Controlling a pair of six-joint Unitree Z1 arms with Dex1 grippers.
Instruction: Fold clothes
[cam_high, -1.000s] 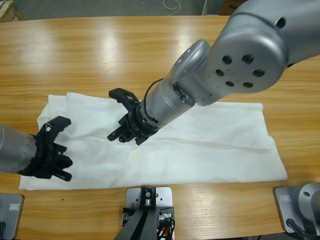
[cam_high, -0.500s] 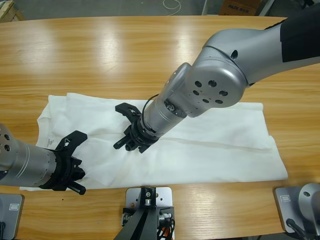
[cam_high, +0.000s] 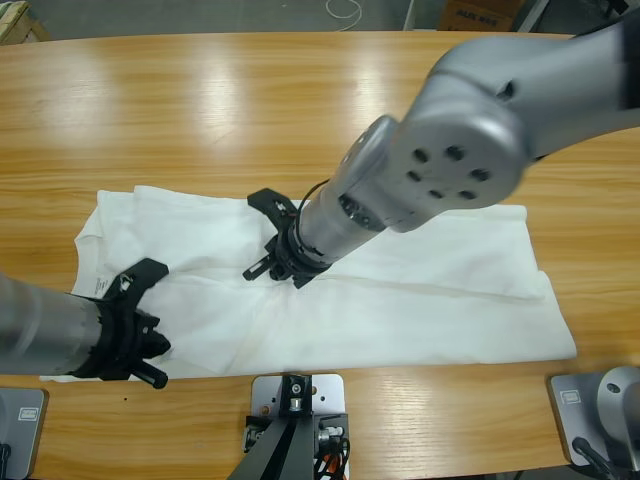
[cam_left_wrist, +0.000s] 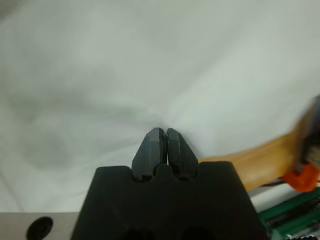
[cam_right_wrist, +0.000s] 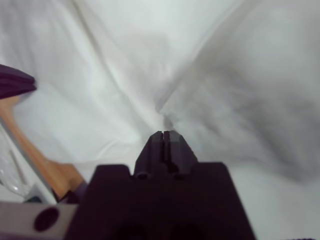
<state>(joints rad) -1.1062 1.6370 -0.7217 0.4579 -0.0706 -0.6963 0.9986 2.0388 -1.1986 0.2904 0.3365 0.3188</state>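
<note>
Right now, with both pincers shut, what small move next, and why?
Probably lift both a little: the left pincer and right pincer each look shut on the T-shirt, whose creases gather at their tips.

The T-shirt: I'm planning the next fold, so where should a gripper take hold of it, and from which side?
Probably the T-shirt is best pinched at its right end's near corner, coming in from the table's near right side: that edge lies flat, bare and clear of both arms.
</note>
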